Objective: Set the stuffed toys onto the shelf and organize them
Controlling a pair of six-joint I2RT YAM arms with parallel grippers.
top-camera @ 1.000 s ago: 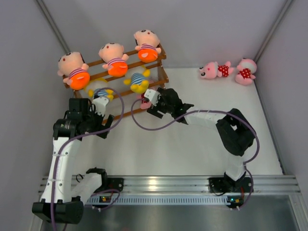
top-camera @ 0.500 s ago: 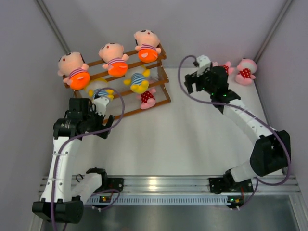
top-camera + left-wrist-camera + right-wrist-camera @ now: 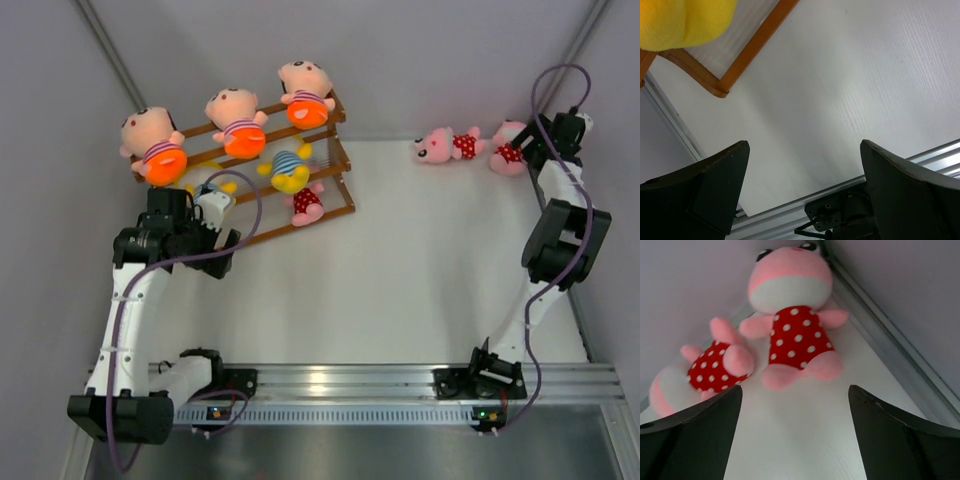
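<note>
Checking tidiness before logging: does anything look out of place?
Yes: a pink polka-dot doll and a second pink doll lie on the table by the far right corner, off the shelf holding the others.

3 peach-faced dolls, 2 yellow dolls (1 half hidden), 3 pink dolls, 8 dolls total; 1 shelf; 2 robot arms.

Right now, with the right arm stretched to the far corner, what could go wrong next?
The pink doll ahead of the open right end effector lies close to the wall, so a finger might strike that wall. The second pink doll lies close beside it and could be dragged along. The left end effector hangs open beside the shelf, near a yellow doll; a careless move might knock the shelf.
</note>
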